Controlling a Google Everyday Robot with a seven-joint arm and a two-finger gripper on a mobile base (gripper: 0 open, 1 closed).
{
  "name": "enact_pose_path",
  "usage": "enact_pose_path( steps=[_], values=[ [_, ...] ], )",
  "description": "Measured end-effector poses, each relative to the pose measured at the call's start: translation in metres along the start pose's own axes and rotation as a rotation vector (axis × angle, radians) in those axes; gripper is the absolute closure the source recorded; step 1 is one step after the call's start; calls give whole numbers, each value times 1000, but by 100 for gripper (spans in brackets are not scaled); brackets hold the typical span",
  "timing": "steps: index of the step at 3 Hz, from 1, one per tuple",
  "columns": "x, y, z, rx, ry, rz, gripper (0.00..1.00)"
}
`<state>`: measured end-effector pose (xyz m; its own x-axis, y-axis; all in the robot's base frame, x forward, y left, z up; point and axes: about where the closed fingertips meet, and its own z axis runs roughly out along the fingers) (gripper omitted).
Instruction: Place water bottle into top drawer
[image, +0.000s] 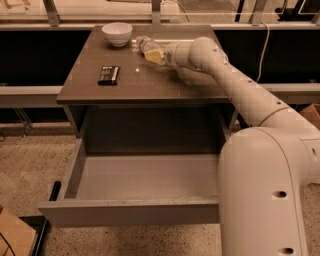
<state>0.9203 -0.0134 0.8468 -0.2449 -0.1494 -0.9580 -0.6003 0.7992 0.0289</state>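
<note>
One desk (165, 85) stands in the middle of the scene. It has one top drawer (145, 182), open on its near side. Three loose things sit on the desk. There is one white bowl (118, 34) at the far left, one water bottle (144, 44) just right of the bowl, and one flat black rectangular object (108, 75) nearer, on the left. One white robot arm (240, 85) reaches in from the right. It ends in one set of jaws at the far part of the desk, right at the bottle. Three upright metal posts (51, 12) stand along the far rail. One brown box (15, 235) sits on the floor at the near left.
</note>
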Motion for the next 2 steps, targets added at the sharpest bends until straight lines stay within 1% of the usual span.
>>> enact_pose_path(
  steps=[1,2],
  values=[
    [-2,-5,-19,31,17,-11,70],
    [-15,-2,-66,38,30,-43,94]
  ],
)
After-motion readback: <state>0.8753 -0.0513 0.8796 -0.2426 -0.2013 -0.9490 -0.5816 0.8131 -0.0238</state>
